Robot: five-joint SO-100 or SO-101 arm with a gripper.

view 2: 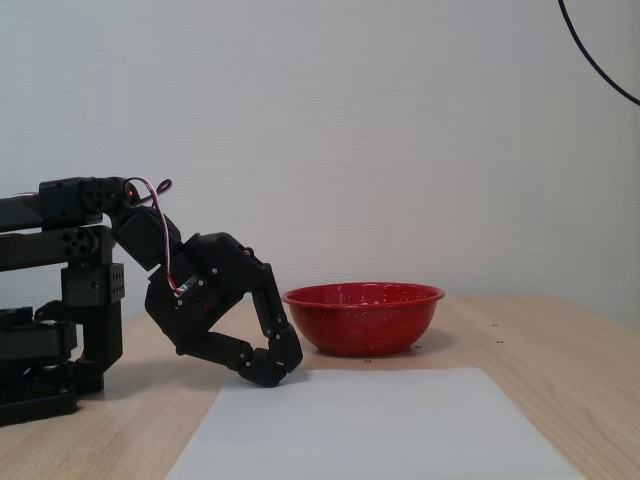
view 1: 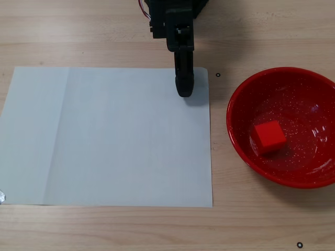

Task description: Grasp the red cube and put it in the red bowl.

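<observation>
No text, label, brand, number or sign is being shown legibly in either fixed view. Nothing is being displayed on the red bowl except fine white speckles, and the faces of the red cube are being seen as plain. The white paper sheet is being seen as blank. The black arm is being shown without any readable marking. A few small dark ring-shaped marks are being seen on the wooden table, but nothing readable is being carried by them.
</observation>
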